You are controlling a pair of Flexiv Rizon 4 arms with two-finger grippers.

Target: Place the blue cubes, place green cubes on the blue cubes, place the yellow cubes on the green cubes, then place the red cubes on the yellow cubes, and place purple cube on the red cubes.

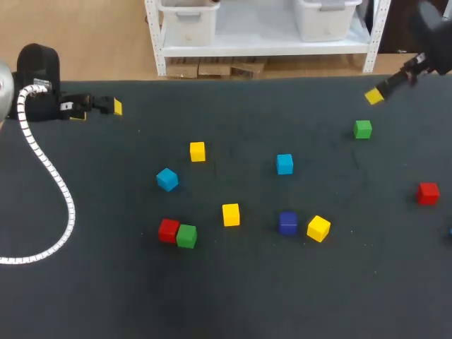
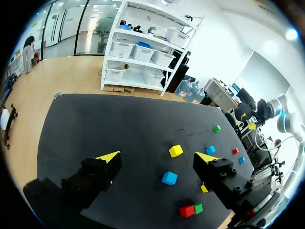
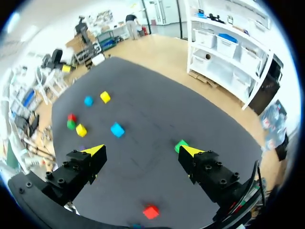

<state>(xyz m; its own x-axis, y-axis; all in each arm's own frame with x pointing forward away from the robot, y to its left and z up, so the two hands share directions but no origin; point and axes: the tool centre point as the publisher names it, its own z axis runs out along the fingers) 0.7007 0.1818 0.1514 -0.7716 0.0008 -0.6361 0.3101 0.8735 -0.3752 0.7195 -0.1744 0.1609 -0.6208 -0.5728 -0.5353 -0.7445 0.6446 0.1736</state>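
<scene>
- My left gripper (image 2: 158,158) hangs over the far left of the dark table (image 1: 106,296). My right gripper (image 3: 143,151) hangs over its far right.
- The small green cube (image 1: 363,129) lies just nearer than my right gripper. The red cube (image 1: 427,193) lies nearer again, by the right edge.
- At mid-table the yellow cube (image 1: 197,151) lies to the left, with a light blue cube (image 1: 167,179) near-left of it. A second light blue cube (image 1: 284,164) lies well to their right.
- The near row runs left to right:
  - a second red cube (image 1: 168,229), touching a second green cube (image 1: 186,236)
  - a second yellow cube (image 1: 231,214)
  - the dark purple cube (image 1: 287,222)
  - a third yellow cube (image 1: 318,228), just beside the dark purple cube
</scene>
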